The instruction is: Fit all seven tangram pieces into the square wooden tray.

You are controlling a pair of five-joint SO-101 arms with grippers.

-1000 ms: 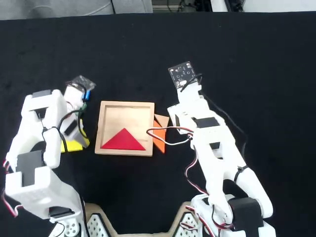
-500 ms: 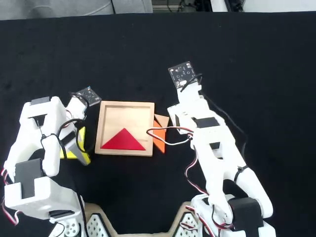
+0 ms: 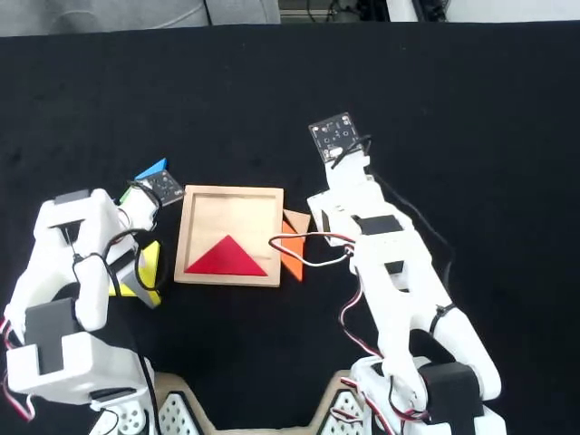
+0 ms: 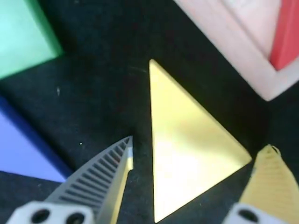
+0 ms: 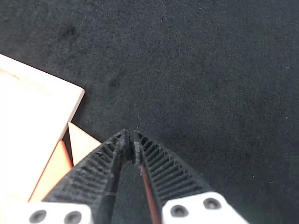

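Left tool [image 4: 200, 144] spread wide astride yellow triangle [image 4: 184, 168]; right tool [image 5: 131, 135] closed, empty. Risk: pinch on slanted edges may eject piece.

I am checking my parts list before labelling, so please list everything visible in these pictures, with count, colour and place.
tray: one, pale wood, mid-table.
red triangle: one, red, inside the tray, at its near edge.
yellow triangle: one, yellow, left of the tray.
blue piece: one, blue, beyond the tray's far left corner.
green piece: one, green, near the blue piece.
orange triangle: one, orange, beside the tray's right side.
tan triangle: one, tan, next to the orange triangle.
cloth: one, black, covering the table.
left pincer: one, pale, open, a finger either side of the yellow triangle.
right pincer: one, black, shut, empty, right of the tray.
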